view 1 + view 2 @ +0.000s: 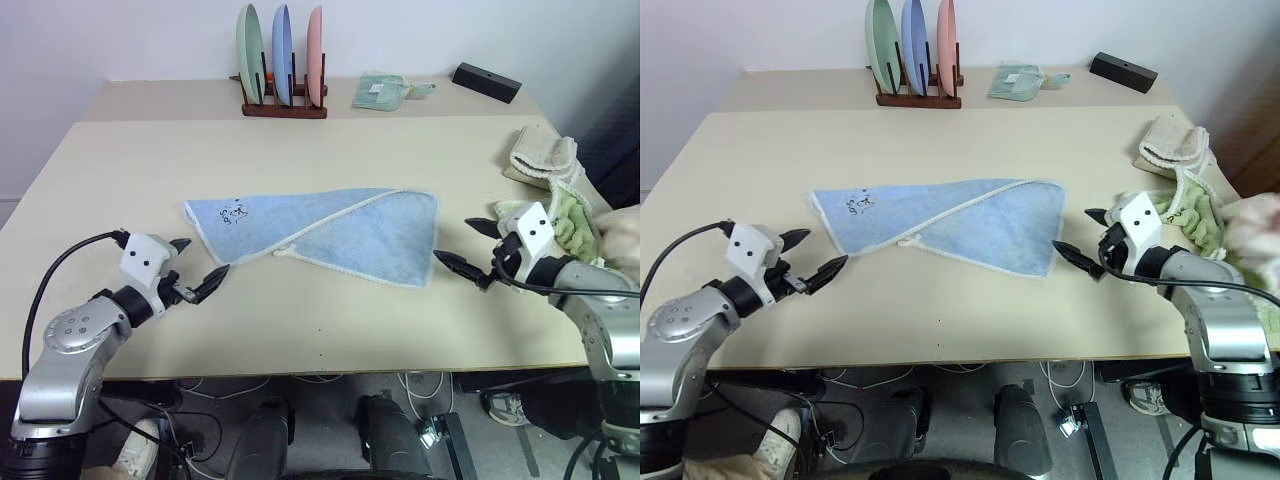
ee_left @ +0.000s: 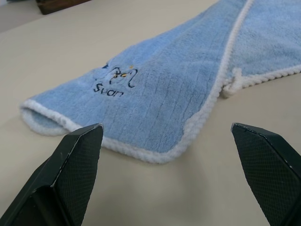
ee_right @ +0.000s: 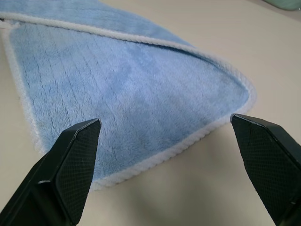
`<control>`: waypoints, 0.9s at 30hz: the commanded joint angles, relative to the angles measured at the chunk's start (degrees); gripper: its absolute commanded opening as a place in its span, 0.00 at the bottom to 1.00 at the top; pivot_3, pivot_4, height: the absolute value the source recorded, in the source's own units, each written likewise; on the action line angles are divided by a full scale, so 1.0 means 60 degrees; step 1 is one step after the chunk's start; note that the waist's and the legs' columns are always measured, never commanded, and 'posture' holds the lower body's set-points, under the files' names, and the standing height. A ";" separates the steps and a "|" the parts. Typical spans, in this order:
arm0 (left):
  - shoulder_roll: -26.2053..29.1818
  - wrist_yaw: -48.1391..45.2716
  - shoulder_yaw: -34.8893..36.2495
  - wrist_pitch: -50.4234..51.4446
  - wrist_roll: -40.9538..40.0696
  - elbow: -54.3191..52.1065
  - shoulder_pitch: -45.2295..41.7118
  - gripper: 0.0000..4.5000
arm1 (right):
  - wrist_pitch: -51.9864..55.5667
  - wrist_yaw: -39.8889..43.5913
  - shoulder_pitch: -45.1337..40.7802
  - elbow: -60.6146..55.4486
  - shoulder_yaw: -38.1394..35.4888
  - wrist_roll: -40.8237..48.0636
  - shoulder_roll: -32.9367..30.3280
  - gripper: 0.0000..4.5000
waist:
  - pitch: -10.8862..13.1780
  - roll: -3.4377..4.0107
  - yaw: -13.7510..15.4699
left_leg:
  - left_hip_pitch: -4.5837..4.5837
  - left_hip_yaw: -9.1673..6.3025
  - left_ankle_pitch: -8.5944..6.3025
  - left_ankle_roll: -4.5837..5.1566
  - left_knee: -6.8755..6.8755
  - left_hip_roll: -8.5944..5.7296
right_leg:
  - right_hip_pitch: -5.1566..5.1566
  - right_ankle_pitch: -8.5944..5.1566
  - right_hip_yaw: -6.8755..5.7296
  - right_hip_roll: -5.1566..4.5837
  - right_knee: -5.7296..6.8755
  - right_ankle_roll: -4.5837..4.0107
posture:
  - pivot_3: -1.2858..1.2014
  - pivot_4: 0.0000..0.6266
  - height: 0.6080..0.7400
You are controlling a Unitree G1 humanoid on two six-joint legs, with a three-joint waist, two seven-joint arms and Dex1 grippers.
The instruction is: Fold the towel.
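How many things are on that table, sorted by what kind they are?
Towels and cloths: 4, namely the light blue towel, cream towel, green towel and pink towel
Plates: 3, green, blue, pink
Plate rack: 1
Black box: 1
Mint dustpan: 1
Total: 10

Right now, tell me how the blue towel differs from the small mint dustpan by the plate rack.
The blue towel is large and lies mid-table, loosely folded at a slant; the mint dustpan is small and sits at the table's far edge. The towel bears a dark mark; the dustpan carries a pale label. Both lie flat, ungripped.
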 commanded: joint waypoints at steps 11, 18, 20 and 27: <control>0.0067 -0.0111 -0.0142 -0.0311 0.0198 0.0173 -0.0156 0.99 | 0.0175 -0.0504 -0.0254 -0.0786 0.0372 0.0048 0.0336 1.00 | 0.0000 0.0000 -0.0005 | 0.0002 0.0000 0.0000 0.0000 0.0000 0.0000 | -0.0001 0.0000 0.0000 0.0000 0.0001 0.0000 | 0.52 0.24 1.00; 0.0070 -0.0215 -0.0182 -0.0409 0.0223 0.0272 -0.0187 0.99 | 0.0240 -0.0671 -0.0226 -0.0936 0.0508 0.0017 0.0492 1.00 | 0.0000 0.0000 -0.0002 | 0.0002 0.0000 0.0000 0.0000 -0.0001 0.0000 | 0.0000 0.0000 0.0000 0.0000 0.0000 -0.0001 | 0.52 0.24 1.00; 0.0056 -0.0214 -0.0283 -0.0492 0.0284 0.0387 -0.0276 0.99 | 0.0203 -0.0724 -0.0308 -0.0854 0.0590 -0.0009 0.0564 1.00 | 0.0000 0.0000 -0.0001 | 0.0002 -0.0001 0.0000 0.0000 -0.0002 0.0000 | -0.0001 0.0000 -0.0001 0.0000 0.0000 0.0000 | 0.52 0.24 1.00; -0.0031 -0.0303 -0.0548 -0.0720 0.0390 0.0695 -0.0558 0.99 | 0.0227 -0.0781 -0.0428 -0.0890 0.0679 0.0001 0.0613 1.00 | 0.0000 0.0000 -0.0002 | 0.0002 -0.0001 0.0000 0.0000 -0.0002 0.0000 | -0.0001 0.0001 -0.0001 0.0000 0.0000 0.0002 | 0.52 0.24 1.00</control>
